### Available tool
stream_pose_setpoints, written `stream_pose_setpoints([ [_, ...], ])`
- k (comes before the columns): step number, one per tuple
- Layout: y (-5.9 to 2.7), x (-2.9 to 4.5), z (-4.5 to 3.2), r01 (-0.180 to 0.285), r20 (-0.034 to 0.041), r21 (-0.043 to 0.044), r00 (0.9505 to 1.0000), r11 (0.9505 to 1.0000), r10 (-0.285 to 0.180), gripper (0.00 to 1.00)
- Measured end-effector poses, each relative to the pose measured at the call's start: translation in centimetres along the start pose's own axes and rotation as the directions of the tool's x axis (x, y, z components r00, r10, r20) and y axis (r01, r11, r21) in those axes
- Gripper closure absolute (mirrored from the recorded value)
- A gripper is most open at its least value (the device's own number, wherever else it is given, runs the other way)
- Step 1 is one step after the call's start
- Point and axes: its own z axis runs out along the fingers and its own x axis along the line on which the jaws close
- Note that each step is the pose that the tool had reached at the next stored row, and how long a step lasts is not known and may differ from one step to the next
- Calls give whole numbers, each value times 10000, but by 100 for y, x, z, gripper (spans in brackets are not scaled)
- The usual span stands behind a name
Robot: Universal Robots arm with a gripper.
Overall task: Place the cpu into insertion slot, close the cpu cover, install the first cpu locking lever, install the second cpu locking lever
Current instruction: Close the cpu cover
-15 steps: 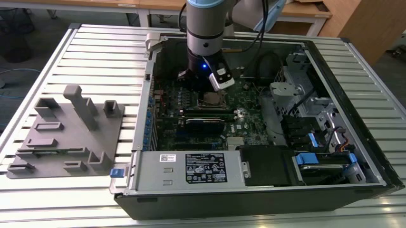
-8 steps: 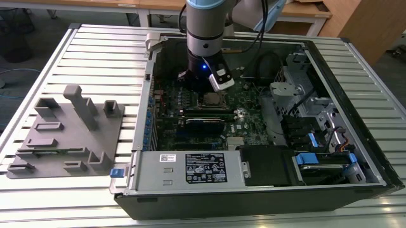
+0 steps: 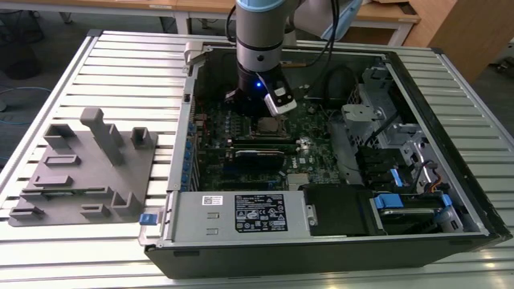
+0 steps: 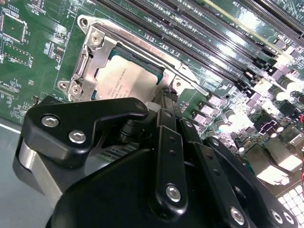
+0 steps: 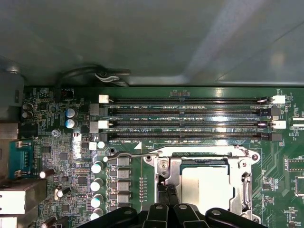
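Note:
The cpu (image 5: 206,185) (image 4: 126,80) lies flat in the insertion slot (image 5: 199,153) on the green board, its silvery top showing through the window of the cpu cover (image 5: 173,175) (image 4: 95,52), which is folded down over it. A thin wire locking lever (image 5: 135,154) (image 4: 142,52) runs along one edge of the socket, its hooked end sticking out past the corner. My gripper (image 5: 166,187) (image 4: 167,97) is shut, its two black fingers pressed together with the tips at the socket's edge beside the cover. In the exterior view the gripper (image 3: 259,114) hangs just over the socket (image 3: 269,126).
Long black memory slots (image 5: 190,118) lie close beside the socket. The open case's walls (image 3: 189,120) surround the board, with a power supply box (image 3: 241,214) in front, drive bays (image 3: 401,201) on the exterior view's right and cables (image 3: 337,78) behind. A grey fixture plate (image 3: 80,168) lies outside the case.

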Motion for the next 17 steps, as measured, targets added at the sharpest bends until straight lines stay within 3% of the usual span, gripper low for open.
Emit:
stream_pose_setpoints([
  [8,4,-3,-15,0,13,-20,10000,10000,0,89],
  [17,10,-7,-197,-1,2,-3,10000,10000,1,89],
])
